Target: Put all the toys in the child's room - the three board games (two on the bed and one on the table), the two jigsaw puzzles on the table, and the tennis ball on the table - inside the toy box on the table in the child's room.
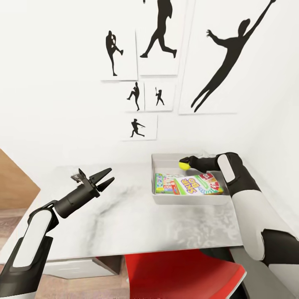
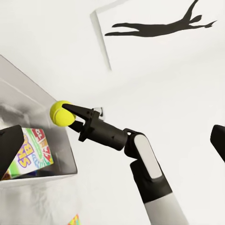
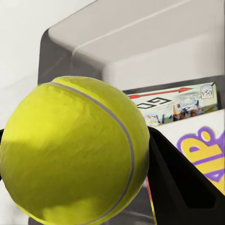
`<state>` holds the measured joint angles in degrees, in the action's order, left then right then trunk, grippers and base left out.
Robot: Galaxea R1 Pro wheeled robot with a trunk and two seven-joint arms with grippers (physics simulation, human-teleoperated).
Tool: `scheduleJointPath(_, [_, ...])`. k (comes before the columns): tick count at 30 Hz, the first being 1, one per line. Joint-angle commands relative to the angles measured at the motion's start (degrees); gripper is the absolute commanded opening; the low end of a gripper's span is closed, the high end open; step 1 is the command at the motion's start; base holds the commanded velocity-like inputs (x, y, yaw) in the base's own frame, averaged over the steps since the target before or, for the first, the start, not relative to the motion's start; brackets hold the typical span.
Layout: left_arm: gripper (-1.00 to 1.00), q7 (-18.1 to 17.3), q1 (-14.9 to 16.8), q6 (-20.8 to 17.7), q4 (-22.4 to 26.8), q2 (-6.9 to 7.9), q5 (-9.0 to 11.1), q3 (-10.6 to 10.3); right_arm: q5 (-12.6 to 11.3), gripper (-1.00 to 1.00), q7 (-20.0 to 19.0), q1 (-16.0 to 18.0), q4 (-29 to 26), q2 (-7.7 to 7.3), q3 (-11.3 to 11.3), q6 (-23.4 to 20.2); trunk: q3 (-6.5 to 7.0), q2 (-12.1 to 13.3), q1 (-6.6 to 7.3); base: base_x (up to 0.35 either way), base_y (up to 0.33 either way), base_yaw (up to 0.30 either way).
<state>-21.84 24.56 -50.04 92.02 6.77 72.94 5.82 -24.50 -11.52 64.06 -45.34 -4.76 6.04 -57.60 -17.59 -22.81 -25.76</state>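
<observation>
- The long worktop (image 1: 124, 216) with its pale grey-white marbled top is standing against a white wall, with a strip of wood-plank floor (image 1: 12, 187) showing at its left end.
- Black silhouette baseball-player pictures (image 1: 160, 37) are hanging on the wall above it, in the head view.
- The shallow light-grey rectangular toy box (image 1: 191, 199) with a thick rim is sitting on the worktop's right half, near the wall.
- Flat printed cardboard board games (image 1: 198, 185) are lying inside the toy box, a yellow-green-red one on top of the others.
- The right claw (image 1: 185, 162) is reaching in over the right end of the toy box, its fingers clamped on the small fuzzy yellow-green tennis ball (image 1: 183, 165); the ball is hanging above the box's inside, clear of the games.
- The left claw (image 1: 106, 176) is hovering above the bare left half of the worktop, its fingers spread apart and holding nothing.
- A red curved seat (image 1: 178, 274) is showing below the worktop's near edge.
</observation>
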Motion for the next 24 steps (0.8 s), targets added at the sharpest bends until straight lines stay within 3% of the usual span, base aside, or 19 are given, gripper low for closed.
scheduleJointPath(1, [1.00, -0.1, 0.1, -0.3, 0.0, -0.01, 0.0, 0.1, 0.4, -1.00, -0.5, 0.3, 0.3, -0.01, 0.2, -0.2, -0.20, -0.1, -0.03, 0.000, 0.000, 0.000])
scheduleJointPath(13, [1.00, -0.2, 0.1, -0.3, 0.0, -0.01, 0.0, 0.1, 0.5, -1.00, -0.4, 3.4, 6.5, -0.26, 0.2, 3.4, -1.32, -0.1, -0.03, 0.000, 0.000, 0.000])
scheduleJointPath(24, [1.00, -0.8, 0.1, -0.3, 0.0, -0.01, 0.0, 0.1, 0.5, -1.00, 0.1, 3.9, 7.9, -0.03, 0.2, 4.9, -2.35, -0.1, -0.03, 0.000, 0.000, 0.000])
